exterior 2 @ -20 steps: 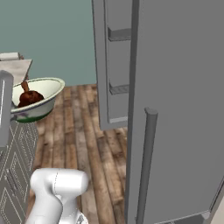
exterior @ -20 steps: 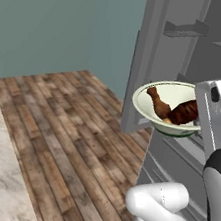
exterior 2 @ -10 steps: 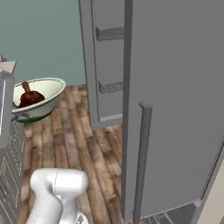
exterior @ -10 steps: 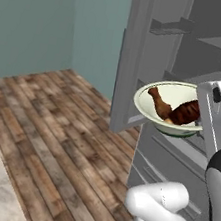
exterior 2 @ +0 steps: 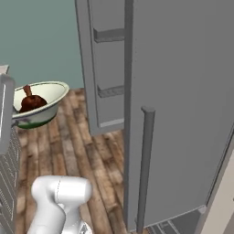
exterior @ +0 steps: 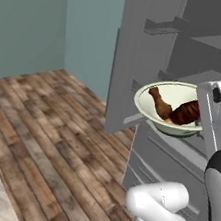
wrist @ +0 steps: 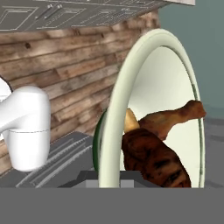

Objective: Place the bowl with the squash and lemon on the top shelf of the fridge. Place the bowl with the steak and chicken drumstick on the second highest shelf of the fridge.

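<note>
We see the bowl [exterior: 169, 108] with the steak [exterior: 185, 113] and the chicken drumstick [exterior: 159, 102] held up in the air at the end of the arm, level with the open fridge [exterior: 199, 71], in front of its interior and above the drawer fronts. In the left base view the bowl sits roughly level; its right edge is covered by the white hand housing, so where the fingers meet the rim is hidden there.

In the right base view the bowl [exterior 2: 39, 107] shows at the left edge, partly cut off by the arm's white body. Just the bone end of the drumstick [exterior 2: 28, 91] and a dark lump of meat are legible; we cannot separate steak from drumstick there. The grey fridge door [exterior 2: 178, 114], with its vertical handle [exterior 2: 145, 164], stands in the foreground and blocks the fridge interior.

In the hand view the bowl [wrist: 148, 109] appears rolled on edge because the camera turns with the hand. The steak [wrist: 153, 159] lies nearest the lens with the drumstick [wrist: 173, 118] behind it, touching. The gripper [wrist: 109, 177] sits at the rim at the bottom of this view; the fingertips are mostly lost behind the rim and the grey band, but the rim runs straight down between them, so we read the jaws as clamped on the bowl's rim.

The shelves [exterior: 219, 43] are partly cut off at the frame edge. Wood floor [exterior: 49, 123] lies below.
</note>
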